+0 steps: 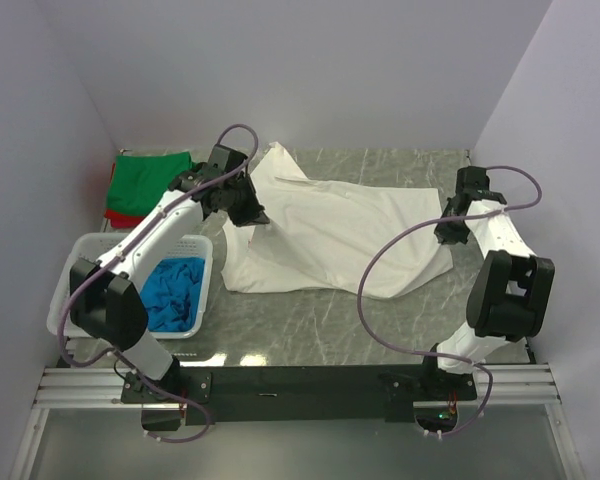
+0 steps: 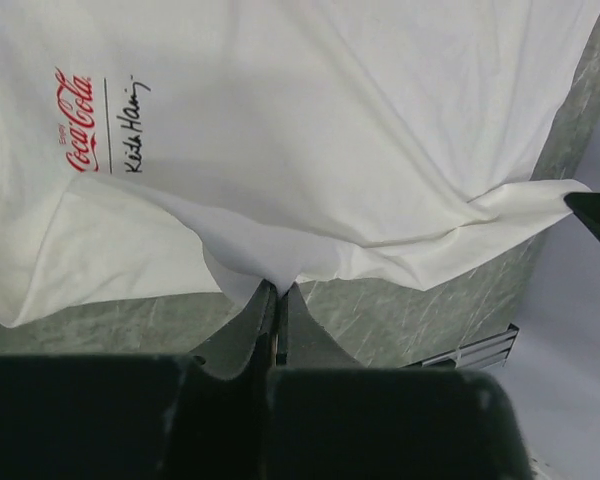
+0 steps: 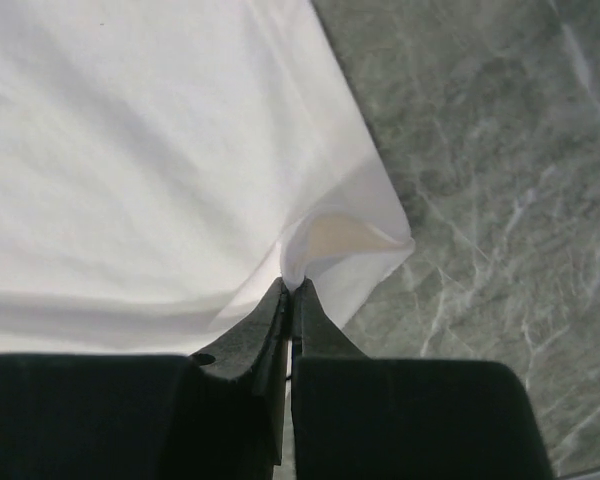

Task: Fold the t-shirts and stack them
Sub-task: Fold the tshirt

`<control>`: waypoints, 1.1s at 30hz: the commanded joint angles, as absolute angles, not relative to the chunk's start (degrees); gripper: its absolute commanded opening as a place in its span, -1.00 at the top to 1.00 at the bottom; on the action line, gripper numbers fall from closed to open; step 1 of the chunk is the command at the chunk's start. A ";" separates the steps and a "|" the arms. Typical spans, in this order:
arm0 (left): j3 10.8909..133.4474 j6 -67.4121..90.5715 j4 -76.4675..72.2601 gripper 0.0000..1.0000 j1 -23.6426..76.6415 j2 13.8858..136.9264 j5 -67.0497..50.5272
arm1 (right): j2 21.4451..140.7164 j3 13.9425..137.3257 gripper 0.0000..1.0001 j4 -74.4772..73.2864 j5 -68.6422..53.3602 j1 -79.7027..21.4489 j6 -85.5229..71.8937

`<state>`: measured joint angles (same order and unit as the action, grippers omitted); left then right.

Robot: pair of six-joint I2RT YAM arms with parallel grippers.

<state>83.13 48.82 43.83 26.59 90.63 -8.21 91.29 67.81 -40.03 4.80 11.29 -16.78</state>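
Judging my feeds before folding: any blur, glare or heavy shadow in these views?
Top external: evenly lit, sharp, soft shadow along the white t-shirt. Left wrist: logo crisp, left gripper dark, blurred up close. Right wrist: cloth nearly washed out, right gripper dark.

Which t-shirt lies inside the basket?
The bright blue t-shirt. The white t-shirt lies spread on the table; the green t-shirt lies on the red t-shirt, outside.

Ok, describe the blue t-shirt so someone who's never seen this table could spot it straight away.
At the near left of the grey marbled table sits a white lattice basket. The blue t-shirt lies crumpled inside it; the green t-shirt and white t-shirt lie outside it.
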 commanded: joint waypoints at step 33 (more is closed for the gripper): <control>91.93 35.95 44.30 0.99 10.90 100.28 -15.03 | 87.62 57.74 0.05 -39.64 0.18 15.55 -17.84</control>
